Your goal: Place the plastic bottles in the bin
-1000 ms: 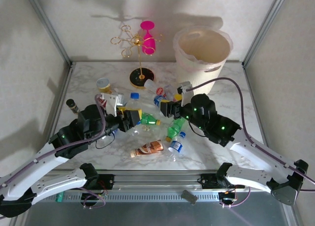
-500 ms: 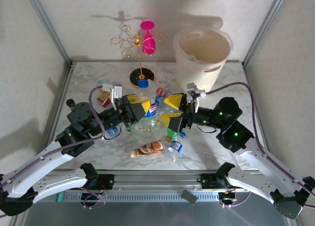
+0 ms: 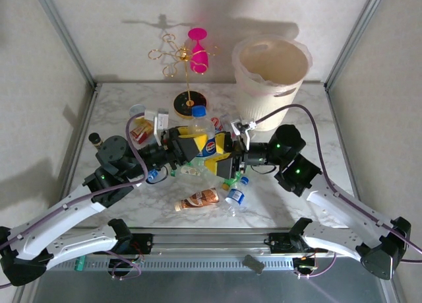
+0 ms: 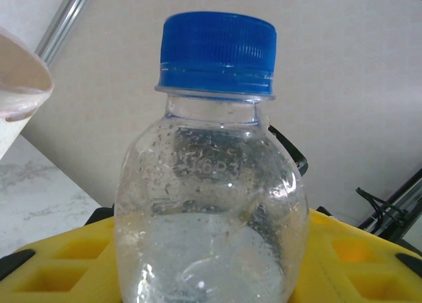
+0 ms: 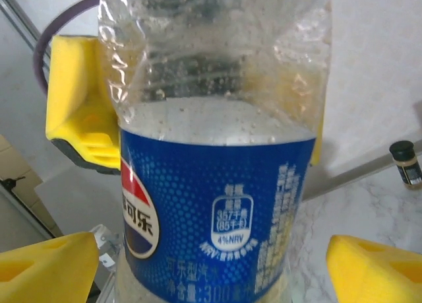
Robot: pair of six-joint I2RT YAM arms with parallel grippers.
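Handover, by the look of it: left gripper (image 3: pixel 190 144) clamps the upright blue-capped Pepsi bottle (image 3: pixel 204 136) aloft, right gripper (image 3: pixel 219 153) gapes around its label, so next right must close, left release, then swing to the cream bin (image 3: pixel 261 100) beyond.

Crowded at mid-frame of the top view by the left gripper (image 3: pixel 187 144) and right gripper (image 3: pixel 219 154), set either side of one raised bottle (image 3: pixel 202 133). Cluttered just below by loose bottles (image 3: pixel 198 199). Blocked at upper centre by the gold wire stand (image 3: pixel 190 103) and pink glass (image 3: pixel 198 55), at upper right by the bin (image 3: pixel 264 101), open-mouthed above. Free over bare table (image 3: pixel 264 209) at lower centre-right.
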